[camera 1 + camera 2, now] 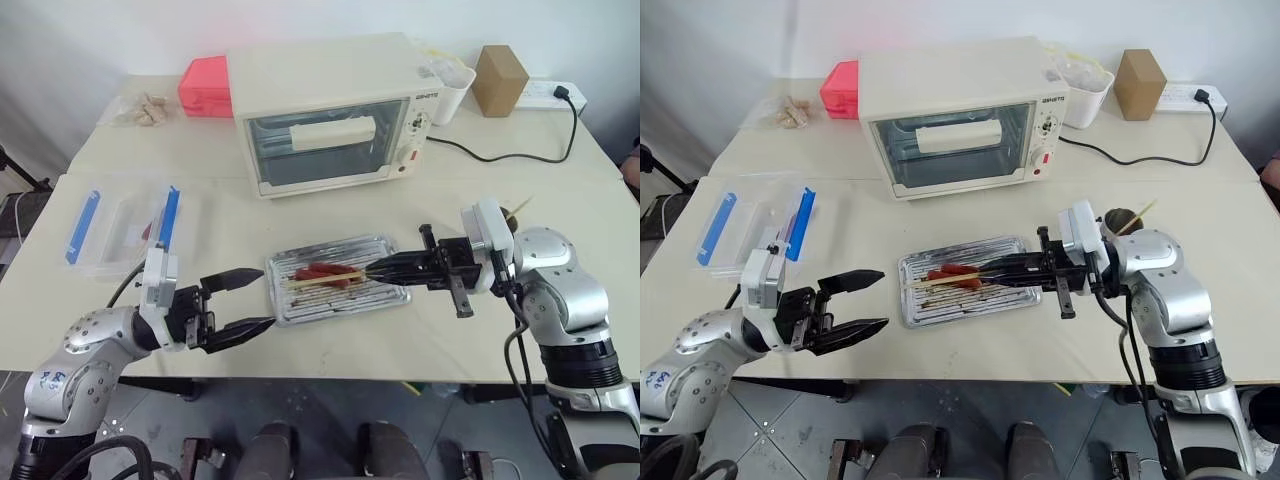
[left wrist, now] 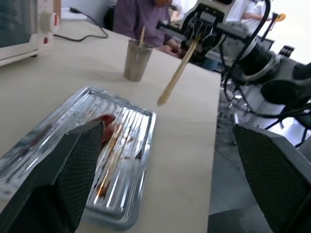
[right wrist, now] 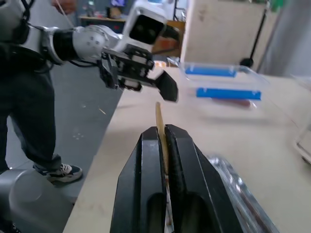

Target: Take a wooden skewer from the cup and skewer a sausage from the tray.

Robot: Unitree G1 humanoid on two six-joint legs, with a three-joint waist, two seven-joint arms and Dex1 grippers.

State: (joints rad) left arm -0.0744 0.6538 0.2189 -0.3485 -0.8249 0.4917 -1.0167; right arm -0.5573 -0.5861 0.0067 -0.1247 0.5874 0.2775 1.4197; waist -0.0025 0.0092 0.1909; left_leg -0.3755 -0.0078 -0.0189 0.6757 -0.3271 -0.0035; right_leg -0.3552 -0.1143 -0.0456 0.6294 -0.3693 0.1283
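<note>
1. Right gripper (image 1: 985, 268) pinches the wooden skewer (image 1: 945, 280), its tip over the tray (image 1: 1025, 296) and sausage (image 1: 952, 270).
2. Left gripper (image 1: 868, 300), fingers spread, hangs beside the tray's left edge, near the table's (image 1: 940, 350) front edge.
3. The cup (image 1: 1119, 219) stands behind the right arm.

1. Bare table (image 1: 480, 190) lies between the oven (image 1: 330, 115) and the tray (image 1: 335, 278); a cable (image 1: 500, 155) runs from the oven's right side to the power strip.
2. The right gripper (image 1: 372, 268), clamped on the wooden skewer (image 1: 325, 280), hangs over the tray's right end; the left gripper (image 1: 255, 300) gapes at its left end.
3. The clear box (image 1: 125, 225) blocks the left edge; the cup (image 1: 1120, 220) stands near the right edge.
</note>
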